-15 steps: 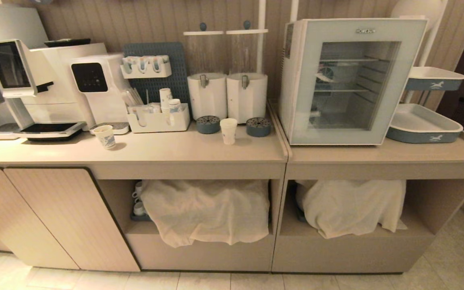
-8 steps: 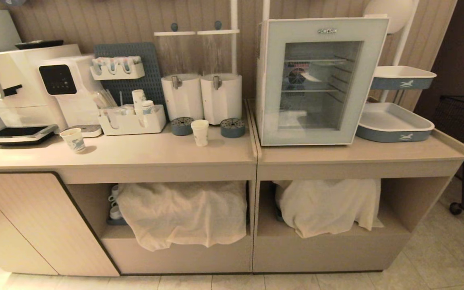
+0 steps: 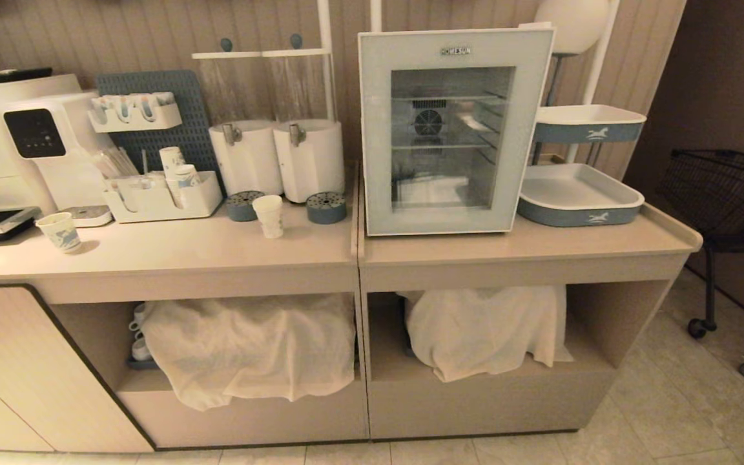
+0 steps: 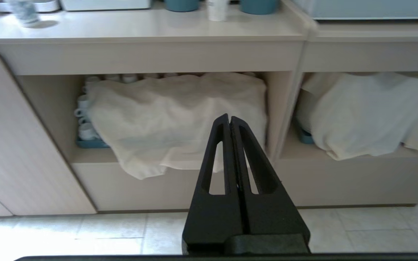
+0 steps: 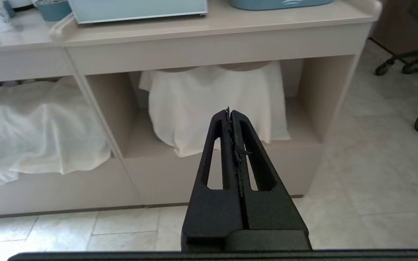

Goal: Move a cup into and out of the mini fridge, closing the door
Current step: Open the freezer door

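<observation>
One mini fridge (image 3: 454,129) with one door (image 3: 378,129). Two loose paper cups: the cup (image 3: 268,216) and a shorter cup (image 3: 60,231). Two white dispensers (image 3: 246,158). Two round blue drip trays (image 3: 325,208). Two blue-sided trays (image 3: 578,200). Two draped white cloths (image 3: 249,345). One wire cart (image 3: 727,194).

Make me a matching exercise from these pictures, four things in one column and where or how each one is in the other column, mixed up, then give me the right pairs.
Things:
1. the cup
2. the door
3. shorter paper cup
4. left gripper

Places or states:
A. shut, empty, low in front of the cabinet
B. closed on the mini fridge
C. between two round blue-grey drip trays
D. far left of the counter, by the coffee machine

Pairs: 1-C, 2-B, 3-D, 4-A
</observation>
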Available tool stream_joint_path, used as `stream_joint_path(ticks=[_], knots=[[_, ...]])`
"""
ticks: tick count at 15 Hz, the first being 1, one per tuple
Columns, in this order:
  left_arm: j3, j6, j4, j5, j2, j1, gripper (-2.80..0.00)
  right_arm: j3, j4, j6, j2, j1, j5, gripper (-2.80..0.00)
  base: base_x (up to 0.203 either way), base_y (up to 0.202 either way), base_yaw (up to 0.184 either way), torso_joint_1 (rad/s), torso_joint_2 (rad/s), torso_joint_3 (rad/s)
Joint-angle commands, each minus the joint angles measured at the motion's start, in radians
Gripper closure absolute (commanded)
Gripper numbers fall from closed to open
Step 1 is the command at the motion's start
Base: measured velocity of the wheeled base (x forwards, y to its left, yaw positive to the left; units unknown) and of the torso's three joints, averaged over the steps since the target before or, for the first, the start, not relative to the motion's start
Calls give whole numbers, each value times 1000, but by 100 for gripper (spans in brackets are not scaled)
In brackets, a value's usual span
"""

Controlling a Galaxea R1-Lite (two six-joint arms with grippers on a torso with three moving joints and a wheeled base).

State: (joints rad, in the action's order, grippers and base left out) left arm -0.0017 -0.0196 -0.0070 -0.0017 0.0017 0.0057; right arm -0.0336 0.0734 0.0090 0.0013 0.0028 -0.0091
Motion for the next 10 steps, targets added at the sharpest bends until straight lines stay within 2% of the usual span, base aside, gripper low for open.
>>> stream_joint_path(ticks=[1,6,8,10], knots=[[0,0,-1,0,0,0,0,1,0,0,2,0,0,0,0,-194,-10,2,2,2],[0,-2,-1,0,0,0,0,0,0,0,2,0,0,0,1,-191,-10,5,2,2],[0,-2,-1,0,0,0,0,0,0,0,2,0,0,0,63,-187,-14,0,2,2],[0,-2,-1,0,0,0,0,0,0,0,2,0,0,0,87,-98,-18,1,0,1]])
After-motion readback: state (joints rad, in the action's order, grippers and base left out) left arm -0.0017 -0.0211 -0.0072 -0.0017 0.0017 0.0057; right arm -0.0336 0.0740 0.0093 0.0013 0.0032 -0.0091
